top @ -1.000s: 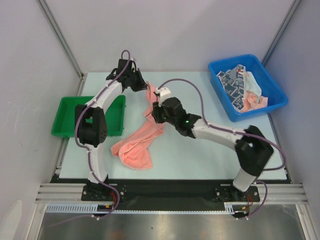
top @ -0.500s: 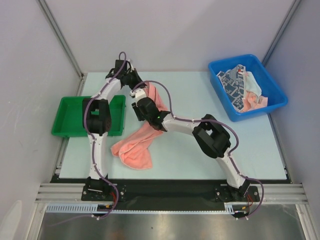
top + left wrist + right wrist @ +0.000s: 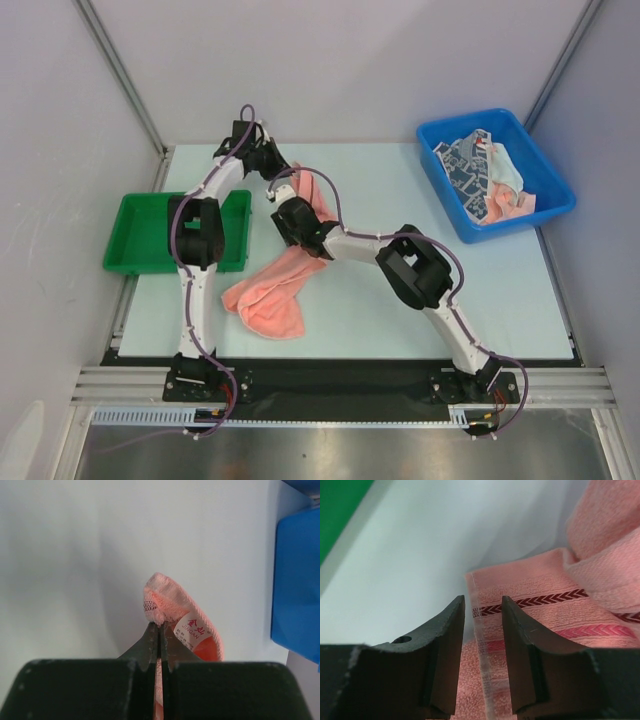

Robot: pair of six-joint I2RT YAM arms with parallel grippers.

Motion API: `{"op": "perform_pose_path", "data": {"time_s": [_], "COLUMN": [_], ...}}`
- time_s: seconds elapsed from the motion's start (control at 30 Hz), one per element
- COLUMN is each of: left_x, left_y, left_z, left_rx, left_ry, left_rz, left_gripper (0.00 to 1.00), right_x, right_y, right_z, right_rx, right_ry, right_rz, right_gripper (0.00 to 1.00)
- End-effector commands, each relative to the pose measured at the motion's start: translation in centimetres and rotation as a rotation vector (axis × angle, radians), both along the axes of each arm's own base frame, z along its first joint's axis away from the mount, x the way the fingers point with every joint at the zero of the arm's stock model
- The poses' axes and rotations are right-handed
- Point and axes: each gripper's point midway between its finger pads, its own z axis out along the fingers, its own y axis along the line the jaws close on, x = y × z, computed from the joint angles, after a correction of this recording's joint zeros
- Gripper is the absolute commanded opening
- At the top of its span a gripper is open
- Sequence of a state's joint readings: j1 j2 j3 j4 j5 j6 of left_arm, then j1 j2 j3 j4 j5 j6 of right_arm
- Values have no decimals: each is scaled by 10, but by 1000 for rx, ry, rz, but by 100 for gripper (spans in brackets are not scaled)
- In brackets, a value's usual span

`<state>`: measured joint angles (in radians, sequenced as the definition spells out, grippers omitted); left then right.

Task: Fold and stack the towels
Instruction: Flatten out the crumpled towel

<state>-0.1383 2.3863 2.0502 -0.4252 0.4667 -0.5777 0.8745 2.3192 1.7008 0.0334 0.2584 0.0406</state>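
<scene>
Just right of the green tray (image 3: 135, 235), our left tool (image 3: 160, 630) was clamped on a tagged corner of the pink towel (image 3: 272, 295), holding it up off the desk (image 3: 340, 310). Our right tool (image 3: 482, 611), closer to the loose striped hem, hung with fingers (image 3: 445, 645) apart and that hem between them. We saw the towel's long axis run down past the tray's right side into a rumpled terry heap.

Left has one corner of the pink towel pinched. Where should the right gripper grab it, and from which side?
Probably the hemmed edge by the dark chevron band, which lies between the open right gripper's fingers. Come in from over the bare table: the pink towel lies flat there, while it bunches in folds farther in.
</scene>
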Motion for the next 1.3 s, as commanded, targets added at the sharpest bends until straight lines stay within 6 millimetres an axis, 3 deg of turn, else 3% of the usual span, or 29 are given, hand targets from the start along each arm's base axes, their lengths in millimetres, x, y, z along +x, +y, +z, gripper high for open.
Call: {"op": "perform_pose_path", "data": {"time_s": [0.0, 0.33, 0.47, 0.57, 0.7, 0.73, 0.77, 0.8, 0.83, 0.87, 0.9, 0.93, 0.97, 1.0, 1.03, 1.07, 1.1, 1.13, 1.17, 1.2, 1.23, 1.27], "left_x": [12, 9, 5, 1, -4, -5, -8, -12, -16, -22, -33, -40, -48, -64, -73, -83, -95, -112, -125, -137, -161, -173], "left_y": [1, 2, 5, 9, 15, 18, 22, 23, 25, 27, 25, 25, 28, 26, 25, 25, 18, 17, 15, 8, 8, 6], "left_z": [18, 18, 16, 21, 48, 55, 77, 87, 96, 104, 132, 146, 151, 184, 195, 197, 209, 236, 241, 254, 287, 289], "left_rx": [5, 8, 25, 42, 73, 86, 100, 118, 133, 152, 166, 181, 210, 217, 228, 241, 259, 257, 265, 264, 240, 232], "left_ry": [-74, -75, -70, -77, -120, -129, -168, -187, -203, -218, -274, -301, -309, -377, -400, -405, -437, -498, -516, -557, -636, -651], "left_rz": [-5, 5, 11, 23, 33, 39, 52, 51, 54, 58, 46, 46, 61, 55, 57, 56, 42, 35, 24, 12, 12, 3], "left_gripper": [1, 0, 0, 0, 0, 0, 0, 0, 0, 0, 0, 0, 1, 0, 0, 0, 0, 0, 0, 0, 0, 0], "right_x": [7, -4, 1, 5, 8, 5, 4, -1, -10, -18, -25, -32, -45, -51, -58, -68, -74, -82, -88, -99, -107, -113], "right_y": [9, 8, 3, -1, -22, -36, -45, -53, -61, -77, -86, -95, -113, -122, -134, -151, -160, -171, -179, -195, -204, -213], "right_z": [2, -27, -34, -22, 37, 67, 83, 94, 144, 139, 154, 165, 190, 201, 206, 241, 246, 256, 268, 297, 306, 318], "right_rx": [32, -12, -38, -50, -5, 24, 42, 59, 141, 150, 178, 199, 231, 244, 243, 297, 308, 314, 322, 367, 370, 383], "right_ry": [11, 119, 118, 80, -13, -42, -55, -53, -93, -63, -71, -77, -102, -111, -110, -159, -158, -169, -186, -237, -250, -273], "right_rz": [23, 53, 32, 19, -20, -37, -54, -61, -49, -67, -69, -74, -87, -96, -110, -120, -128, -137, -144, -155, -165, -172], "right_gripper": [42, 42, 18, 1, 0, 0, 0, 0, 0, 0, 0, 0, 0, 0, 0, 0, 0, 0, 0, 0, 0, 0]}}
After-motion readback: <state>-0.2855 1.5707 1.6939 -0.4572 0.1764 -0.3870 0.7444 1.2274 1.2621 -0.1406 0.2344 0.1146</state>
